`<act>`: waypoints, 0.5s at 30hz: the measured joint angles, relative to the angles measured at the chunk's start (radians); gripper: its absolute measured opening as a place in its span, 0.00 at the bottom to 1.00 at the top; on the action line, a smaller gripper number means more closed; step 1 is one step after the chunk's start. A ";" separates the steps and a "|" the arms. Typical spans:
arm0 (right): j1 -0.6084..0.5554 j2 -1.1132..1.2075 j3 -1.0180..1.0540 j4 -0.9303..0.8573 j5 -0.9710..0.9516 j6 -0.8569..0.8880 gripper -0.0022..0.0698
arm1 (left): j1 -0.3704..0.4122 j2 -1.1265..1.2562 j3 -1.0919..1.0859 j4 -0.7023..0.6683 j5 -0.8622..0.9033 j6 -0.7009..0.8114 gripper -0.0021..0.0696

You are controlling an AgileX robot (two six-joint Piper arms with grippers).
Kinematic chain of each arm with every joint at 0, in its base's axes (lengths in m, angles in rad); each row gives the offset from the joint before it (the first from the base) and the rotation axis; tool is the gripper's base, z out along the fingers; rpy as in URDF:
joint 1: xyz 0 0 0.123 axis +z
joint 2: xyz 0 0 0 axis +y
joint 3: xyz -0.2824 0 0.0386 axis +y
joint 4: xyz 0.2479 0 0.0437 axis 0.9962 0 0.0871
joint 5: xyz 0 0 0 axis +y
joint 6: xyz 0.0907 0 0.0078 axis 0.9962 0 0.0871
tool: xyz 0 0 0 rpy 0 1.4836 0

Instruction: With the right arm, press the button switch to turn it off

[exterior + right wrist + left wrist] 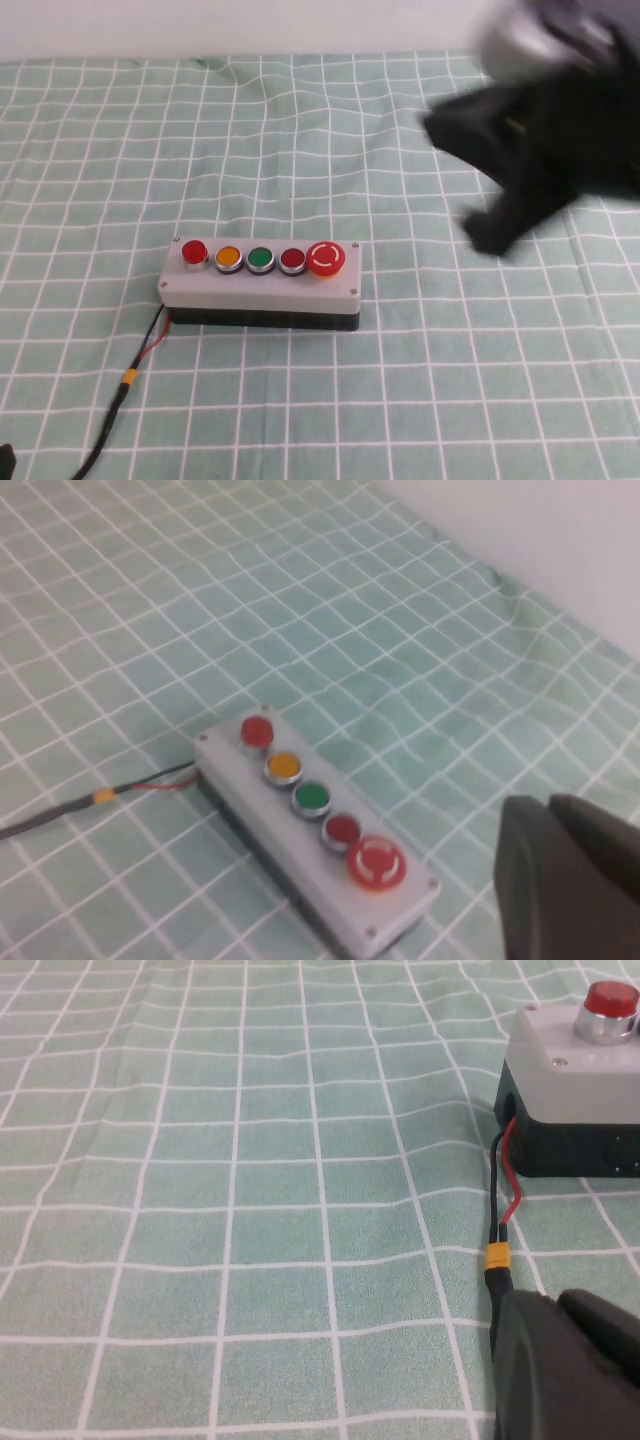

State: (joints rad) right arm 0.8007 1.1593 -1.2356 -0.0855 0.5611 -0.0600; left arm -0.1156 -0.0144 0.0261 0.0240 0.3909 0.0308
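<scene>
The button switch (260,285) is a light grey box on a black base on the green checked cloth. It carries a row of red, yellow, green and red buttons and a large red mushroom button (326,258). My right arm (560,130) is blurred at the far right, above the cloth. The right gripper (490,238) hangs to the right of the switch, apart from it, fingers together and empty. The right wrist view shows the switch (315,835) and the right gripper (548,805). My left gripper (555,1305) is shut low over the cloth beside the switch's wire end (570,1080).
A black and red cable (130,385) with an orange connector (497,1258) runs from the switch's left end toward the front left of the table. A white wall borders the far edge of the cloth (300,150).
</scene>
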 joint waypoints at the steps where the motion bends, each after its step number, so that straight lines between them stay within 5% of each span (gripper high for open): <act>1: 0.000 -0.063 0.070 -0.002 -0.023 0.020 0.01 | 0.000 0.000 0.000 0.000 0.000 0.000 0.02; 7: 0.000 -0.376 0.370 -0.011 -0.127 0.097 0.01 | 0.000 0.000 0.000 0.000 0.000 0.000 0.02; 15: 0.000 -0.671 0.515 -0.031 -0.143 0.098 0.01 | 0.000 0.000 0.000 0.000 0.000 0.000 0.02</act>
State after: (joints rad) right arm 0.8007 0.4887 -0.7209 -0.1166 0.4179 0.0384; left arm -0.1156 -0.0144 0.0261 0.0240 0.3909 0.0308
